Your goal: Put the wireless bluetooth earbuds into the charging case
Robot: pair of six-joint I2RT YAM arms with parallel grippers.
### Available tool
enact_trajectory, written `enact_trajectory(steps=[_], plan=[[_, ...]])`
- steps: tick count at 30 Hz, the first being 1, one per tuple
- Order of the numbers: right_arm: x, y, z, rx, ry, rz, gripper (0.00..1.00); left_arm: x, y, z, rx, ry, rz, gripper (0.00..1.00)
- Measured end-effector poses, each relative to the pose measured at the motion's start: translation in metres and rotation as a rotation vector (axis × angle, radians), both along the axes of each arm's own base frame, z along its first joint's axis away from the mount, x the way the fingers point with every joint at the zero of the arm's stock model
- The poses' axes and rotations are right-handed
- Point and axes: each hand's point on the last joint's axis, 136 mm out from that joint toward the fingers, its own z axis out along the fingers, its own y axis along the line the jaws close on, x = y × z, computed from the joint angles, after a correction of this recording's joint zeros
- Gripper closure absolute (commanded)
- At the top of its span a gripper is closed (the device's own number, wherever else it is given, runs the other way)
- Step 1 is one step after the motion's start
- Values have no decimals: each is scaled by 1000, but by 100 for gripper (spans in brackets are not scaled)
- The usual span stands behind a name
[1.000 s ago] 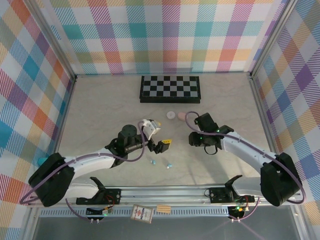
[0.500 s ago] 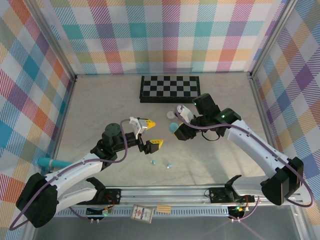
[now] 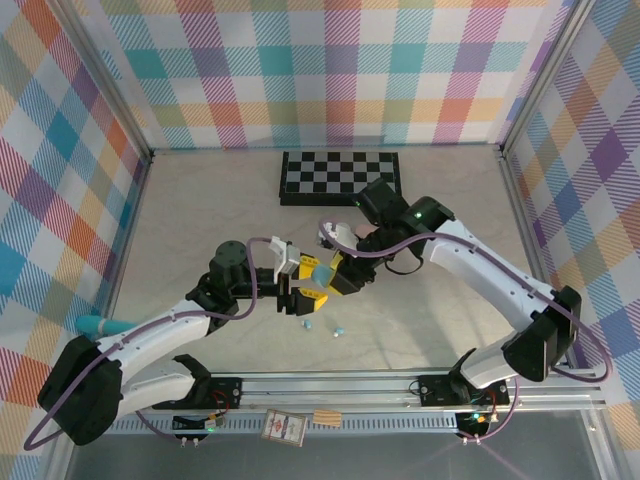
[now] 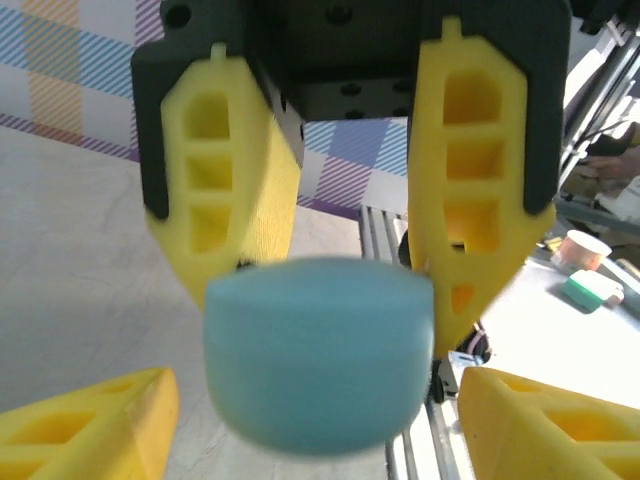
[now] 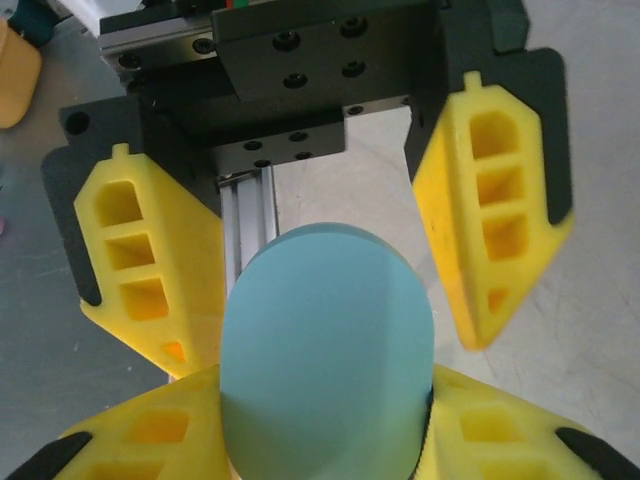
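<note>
Table [image 3: 200,220]: a checkered board [image 3: 340,177] lies at the far edge, well apart from the work. Both arms meet at mid-table.

Right gripper [image 3: 330,277]: clamped on the teal charging case [image 3: 320,271].

Left gripper [image 3: 306,283]: spread and straddling the same case (one finger [image 5: 490,230] stands clear of it).

One small case, pink [image 4: 583,247], sits aside.

Two teal earbuds [image 3: 308,324] lie loose on the table just nearside of the grippers, nothing covering them.

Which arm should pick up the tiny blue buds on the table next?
Probably left: the left claw is open and nearer the teal buds; the right claw is shut on the teal case.
</note>
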Motion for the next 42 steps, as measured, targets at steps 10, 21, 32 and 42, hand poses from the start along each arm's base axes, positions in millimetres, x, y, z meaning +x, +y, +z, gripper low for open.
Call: enact_trajectory(steps=[10, 21, 32, 42], plan=[[-7, 2, -5, -34, 21, 58, 75, -7, -3, 0, -5, 33, -56, 45], [-11, -7, -6, -77, 6, 94, 75, -9, -3, 4, -17, 17, -73, 42], [-13, -9, -7, -86, 5, 101, 76, -10, -4, 6, -23, 30, -87, 52], [-12, -9, -6, -86, -1, 102, 73, -11, -5, 6, -28, 52, -104, 66]])
